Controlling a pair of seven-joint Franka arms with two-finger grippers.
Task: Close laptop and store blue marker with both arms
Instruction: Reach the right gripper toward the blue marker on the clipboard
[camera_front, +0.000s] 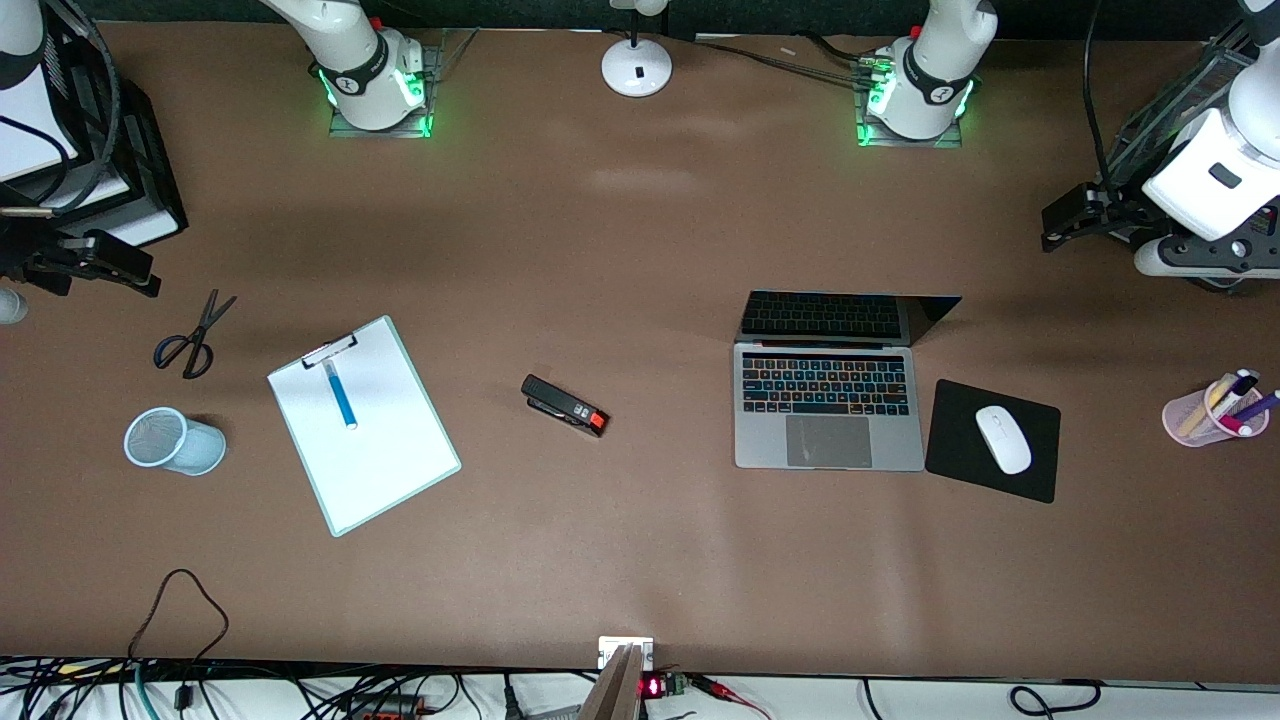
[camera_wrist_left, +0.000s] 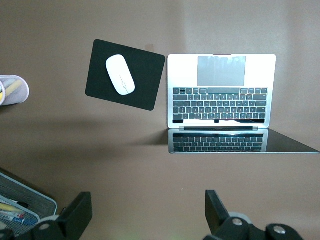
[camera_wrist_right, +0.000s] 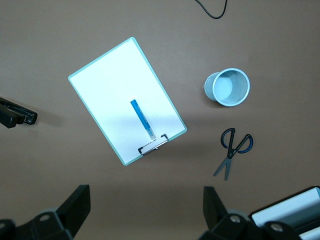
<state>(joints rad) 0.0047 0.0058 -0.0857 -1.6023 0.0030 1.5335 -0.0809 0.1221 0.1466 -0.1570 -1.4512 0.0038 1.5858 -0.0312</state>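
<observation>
both claws wide open and empty, left claw (camera_wrist_left: 145, 217) above table, right claw (camera_wrist_right: 145, 215) likewise

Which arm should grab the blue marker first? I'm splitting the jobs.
The right arm: its open gripper waits at the clipboard's end, where the blue marker lies. The left gripper, also open, waits at the laptop's end.

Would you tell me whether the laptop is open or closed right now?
Open: the laptop has its keyboard exposed and its screen raised.
</observation>
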